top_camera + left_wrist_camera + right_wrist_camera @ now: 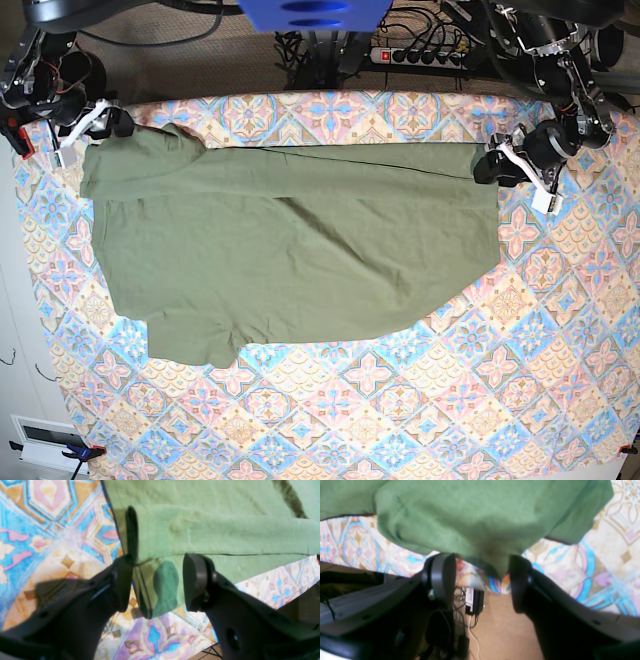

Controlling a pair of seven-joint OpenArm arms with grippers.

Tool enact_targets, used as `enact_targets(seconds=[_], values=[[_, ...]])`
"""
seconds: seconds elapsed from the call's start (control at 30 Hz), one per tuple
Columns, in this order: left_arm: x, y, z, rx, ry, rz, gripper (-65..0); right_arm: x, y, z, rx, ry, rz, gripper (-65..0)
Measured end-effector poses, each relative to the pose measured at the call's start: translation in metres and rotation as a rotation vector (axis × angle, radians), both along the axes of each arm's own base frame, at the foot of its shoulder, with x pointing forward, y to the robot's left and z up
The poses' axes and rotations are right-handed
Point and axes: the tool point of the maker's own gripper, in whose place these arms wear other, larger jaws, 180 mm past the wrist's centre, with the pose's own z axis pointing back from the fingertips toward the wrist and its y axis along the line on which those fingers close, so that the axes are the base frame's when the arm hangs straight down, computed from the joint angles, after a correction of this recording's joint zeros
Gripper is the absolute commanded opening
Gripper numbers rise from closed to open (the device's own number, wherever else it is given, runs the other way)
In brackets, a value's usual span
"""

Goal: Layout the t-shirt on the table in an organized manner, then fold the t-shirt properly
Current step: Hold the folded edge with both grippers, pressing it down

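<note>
In the left wrist view, the left gripper (157, 582) is standing open astride a blurred corner of the soft, creased t-shirt (212, 530), gripping nothing. In the right wrist view, the right gripper (482, 582) is likewise gaping empty under a drooping fold at the table (607, 555) edge, cables showing dimly below. In the base view, the shirt is lying spread across the patterned cloth, both grippers sitting at its far corners, their jaws too small to make out.

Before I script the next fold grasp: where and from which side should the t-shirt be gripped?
Probably at the two far corners of the t-shirt, coming in from outside along the table. There the edge is folded over and ends in corners, between the open left gripper and right gripper.
</note>
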Motion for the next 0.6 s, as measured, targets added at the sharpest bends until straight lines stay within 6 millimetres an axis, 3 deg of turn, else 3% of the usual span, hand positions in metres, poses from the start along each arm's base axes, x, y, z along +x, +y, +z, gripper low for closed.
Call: enact_targets(seconds=[0.2, 0.5, 0.6], values=[[0.000, 0.000, 0.000, 0.000, -0.001, 0.000, -35.1, -0.010, -0.007, -0.018, 0.061, 0.031, -0.077, -32.1], [0.000, 0.000, 0.000, 0.002, 0.001, 0.000, -35.1, -0.011, -0.009, -0.019, 0.067, 0.037, -0.079, -32.1], [0.001, 0.000, 0.000, 0.002, -0.001, 0.000, -35.1, -0.010, 0.000, -0.023, 0.070, 0.051, -0.042, -32.7]])
